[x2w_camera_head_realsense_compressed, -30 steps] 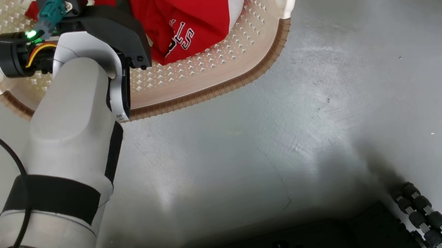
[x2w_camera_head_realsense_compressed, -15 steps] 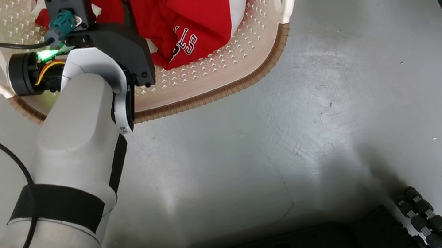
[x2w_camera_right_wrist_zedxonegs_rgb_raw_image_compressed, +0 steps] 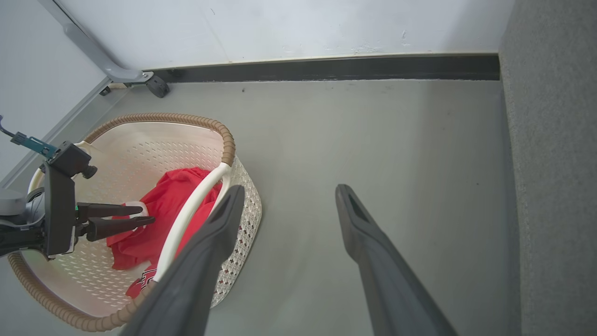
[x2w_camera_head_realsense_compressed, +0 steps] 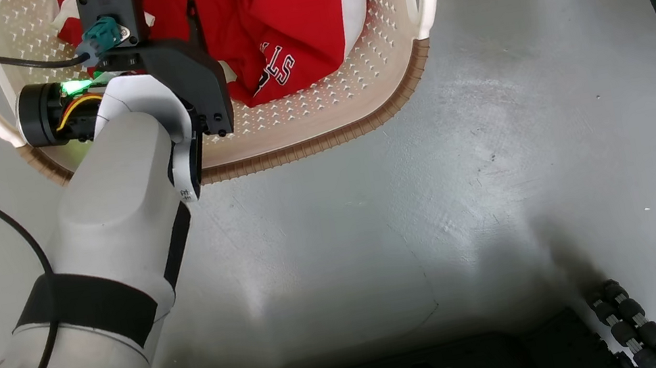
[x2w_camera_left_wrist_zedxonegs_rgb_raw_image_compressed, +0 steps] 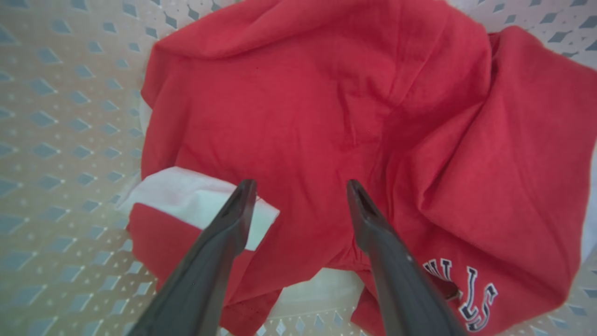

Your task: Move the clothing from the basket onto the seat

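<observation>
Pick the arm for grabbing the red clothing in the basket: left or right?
Left. The left gripper is open inside the basket, fingers pointing straight at the clothing. The right gripper, also open, sits outside the basket over the floor, so it would likely need a longer reach.

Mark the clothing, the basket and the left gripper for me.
clothing (x2w_camera_left_wrist_zedxonegs_rgb_raw_image_compressed: 303, 107): left wrist view, middle of the red fabric.
basket (x2w_camera_head_realsense_compressed: 321, 140): head view, on its brown rim.
left gripper (x2w_camera_left_wrist_zedxonegs_rgb_raw_image_compressed: 299, 185): left wrist view, midway between the open jaws' tips.
</observation>
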`<state>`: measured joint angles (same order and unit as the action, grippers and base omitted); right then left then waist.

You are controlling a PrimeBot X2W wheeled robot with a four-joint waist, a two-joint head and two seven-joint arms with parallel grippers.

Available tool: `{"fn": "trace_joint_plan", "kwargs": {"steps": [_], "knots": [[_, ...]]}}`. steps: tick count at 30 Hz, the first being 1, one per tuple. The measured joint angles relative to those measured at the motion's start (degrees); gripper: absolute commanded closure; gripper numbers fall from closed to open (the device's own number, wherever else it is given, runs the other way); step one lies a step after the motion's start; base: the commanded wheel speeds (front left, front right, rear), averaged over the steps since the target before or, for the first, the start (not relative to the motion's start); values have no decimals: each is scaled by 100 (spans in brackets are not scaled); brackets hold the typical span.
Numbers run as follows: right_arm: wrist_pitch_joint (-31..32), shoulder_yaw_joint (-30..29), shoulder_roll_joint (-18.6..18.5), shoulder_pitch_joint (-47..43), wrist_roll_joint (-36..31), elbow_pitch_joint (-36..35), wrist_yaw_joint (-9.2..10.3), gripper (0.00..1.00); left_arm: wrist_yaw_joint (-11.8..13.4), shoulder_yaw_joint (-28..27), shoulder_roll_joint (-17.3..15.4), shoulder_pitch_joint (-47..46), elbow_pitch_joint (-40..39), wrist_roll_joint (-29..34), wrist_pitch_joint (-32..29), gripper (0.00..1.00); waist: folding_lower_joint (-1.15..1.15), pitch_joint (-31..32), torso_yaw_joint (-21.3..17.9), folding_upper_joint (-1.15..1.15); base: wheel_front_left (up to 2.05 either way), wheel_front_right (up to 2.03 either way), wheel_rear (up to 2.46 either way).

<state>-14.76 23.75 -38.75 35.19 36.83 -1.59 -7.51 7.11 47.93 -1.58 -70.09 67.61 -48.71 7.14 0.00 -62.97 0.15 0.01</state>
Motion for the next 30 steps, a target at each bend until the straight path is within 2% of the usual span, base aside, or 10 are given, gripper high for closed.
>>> {"fn": "trace_joint_plan", "kwargs": {"steps": [7, 30], "knots": [[0, -4, 44, 0, 3, -14, 0, 0, 0, 130, -5, -24, -20, -7, -134, 0, 0, -11, -36, 0, 0, 0, 0], [0, 120, 107, 41, 3, 33, 0, 0, 1, 617, -25, 8, -1172, -293, -175, 0, 0, -51, -162, 0, 0, 0, 0]]}}
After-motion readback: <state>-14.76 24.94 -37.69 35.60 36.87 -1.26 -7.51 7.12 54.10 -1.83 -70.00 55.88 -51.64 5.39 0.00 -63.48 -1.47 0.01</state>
